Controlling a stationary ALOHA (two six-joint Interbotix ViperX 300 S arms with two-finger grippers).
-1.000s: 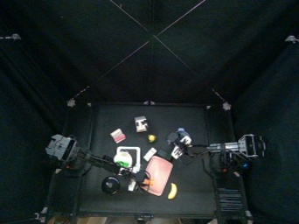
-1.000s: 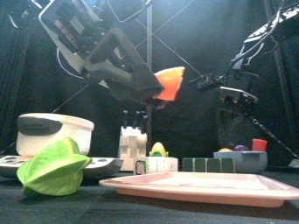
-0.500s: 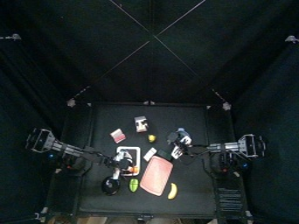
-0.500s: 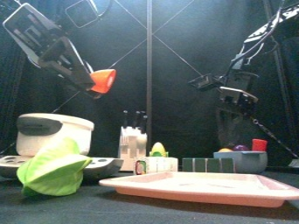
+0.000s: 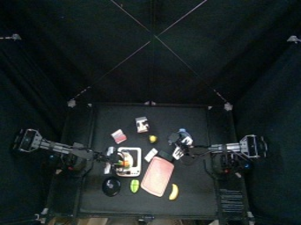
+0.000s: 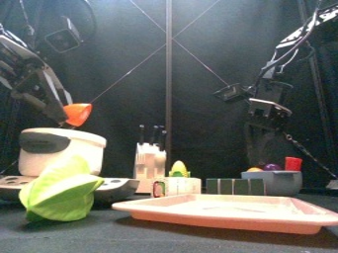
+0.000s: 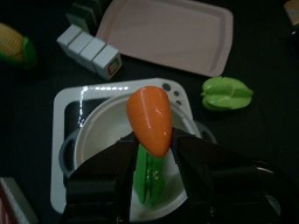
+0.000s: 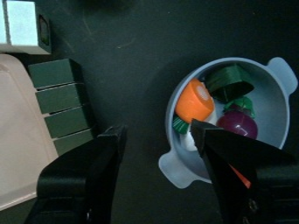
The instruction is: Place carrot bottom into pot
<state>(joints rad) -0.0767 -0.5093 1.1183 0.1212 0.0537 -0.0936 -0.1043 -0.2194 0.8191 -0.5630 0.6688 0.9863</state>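
Observation:
My left gripper (image 7: 149,156) is shut on the orange carrot bottom (image 7: 152,124) and holds it just over the open white pot (image 7: 98,129). A green part shows between the jaws below the orange. In the front view the carrot bottom (image 6: 79,114) hangs just above the pot's (image 6: 61,150) rim, at the left. In the top view the left gripper (image 5: 119,159) is over the pot (image 5: 128,159). My right gripper (image 8: 156,131) is open and empty, hovering beside a pale blue bowl (image 8: 267,105) at the table's right.
A pink tray (image 6: 224,208) lies at the front middle. A green star-shaped toy (image 6: 59,188) lies in front of the pot. Corn (image 6: 177,170), a white knife block (image 6: 150,153) and dark green blocks (image 6: 238,185) stand behind the tray. The bowl holds several toy vegetables (image 8: 197,101).
My left arm has swung left with the carrot bottom, from above the tray to just over the pot. The right arm has not moved.

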